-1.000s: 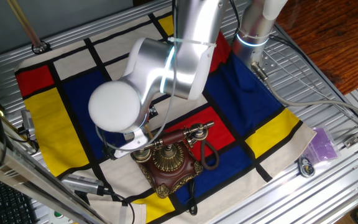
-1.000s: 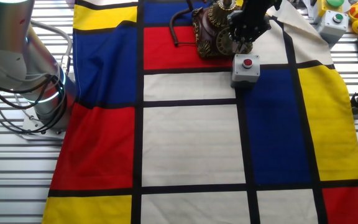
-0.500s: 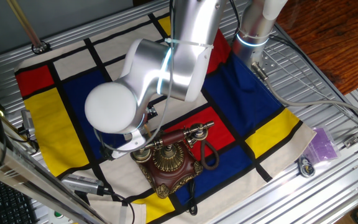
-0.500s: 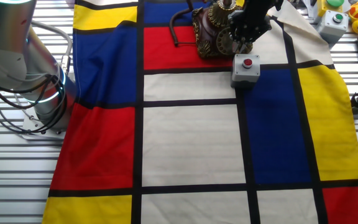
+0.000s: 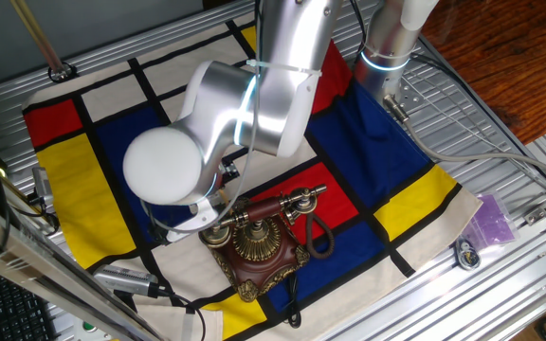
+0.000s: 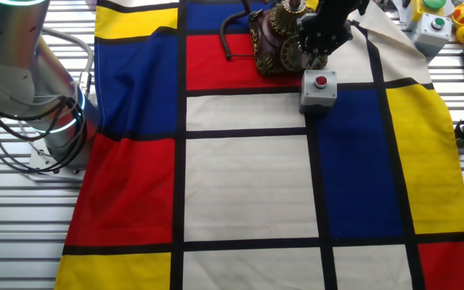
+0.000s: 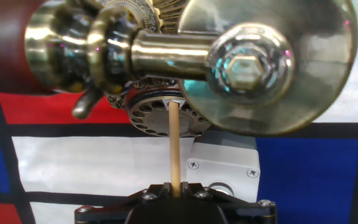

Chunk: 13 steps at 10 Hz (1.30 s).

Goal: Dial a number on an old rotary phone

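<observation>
you've got the old rotary phone (image 5: 259,248) at the near edge of the checkered cloth (image 6: 248,177) on the tabletop, just beside a small grey box (image 6: 316,90). the tool (image 7: 174,190) is closed on a thin wooden stick (image 7: 174,146) whose tip sits at the dial (image 7: 163,115), in or at a finger hole. the base looks heavy and should stay put, but the dial will likely spring back against you. the stick is slender and could snap or slip, so push along the ring, never on the loose handset (image 7: 166,53).
</observation>
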### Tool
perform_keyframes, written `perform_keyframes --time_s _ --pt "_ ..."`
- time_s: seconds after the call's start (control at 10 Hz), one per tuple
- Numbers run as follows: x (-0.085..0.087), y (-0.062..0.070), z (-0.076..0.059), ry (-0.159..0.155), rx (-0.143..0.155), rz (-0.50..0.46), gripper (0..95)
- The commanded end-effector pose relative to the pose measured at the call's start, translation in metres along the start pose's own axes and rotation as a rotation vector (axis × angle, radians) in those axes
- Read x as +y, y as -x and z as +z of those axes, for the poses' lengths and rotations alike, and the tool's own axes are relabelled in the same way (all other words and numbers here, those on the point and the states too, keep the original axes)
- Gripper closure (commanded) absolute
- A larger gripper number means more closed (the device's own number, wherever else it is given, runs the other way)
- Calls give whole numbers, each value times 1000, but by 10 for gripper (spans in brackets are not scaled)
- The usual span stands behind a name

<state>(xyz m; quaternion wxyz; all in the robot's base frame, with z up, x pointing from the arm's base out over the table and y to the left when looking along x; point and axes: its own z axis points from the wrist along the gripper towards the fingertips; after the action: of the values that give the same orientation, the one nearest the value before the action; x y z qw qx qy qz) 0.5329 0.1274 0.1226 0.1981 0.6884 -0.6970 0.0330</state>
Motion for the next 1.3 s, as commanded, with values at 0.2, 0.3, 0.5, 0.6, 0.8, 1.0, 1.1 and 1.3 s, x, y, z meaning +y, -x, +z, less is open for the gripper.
perform_keyframes --time_s 0.2,0.3,0.5,0.6,0.8,1.0,1.1,1.3 --pt "-2 -1 1 15 -7 6 950" --pt "-3 -1 1 19 -12 8 950" --pt "-4 -2 1 24 -13 13 950" --pt "-4 -2 2 26 -13 12 950" --pt "-4 -2 2 30 -15 16 950" --pt "-6 -2 1 40 -13 21 950" --pt "-6 -3 1 43 -12 21 950" --pt "-7 -3 1 54 -12 21 950"
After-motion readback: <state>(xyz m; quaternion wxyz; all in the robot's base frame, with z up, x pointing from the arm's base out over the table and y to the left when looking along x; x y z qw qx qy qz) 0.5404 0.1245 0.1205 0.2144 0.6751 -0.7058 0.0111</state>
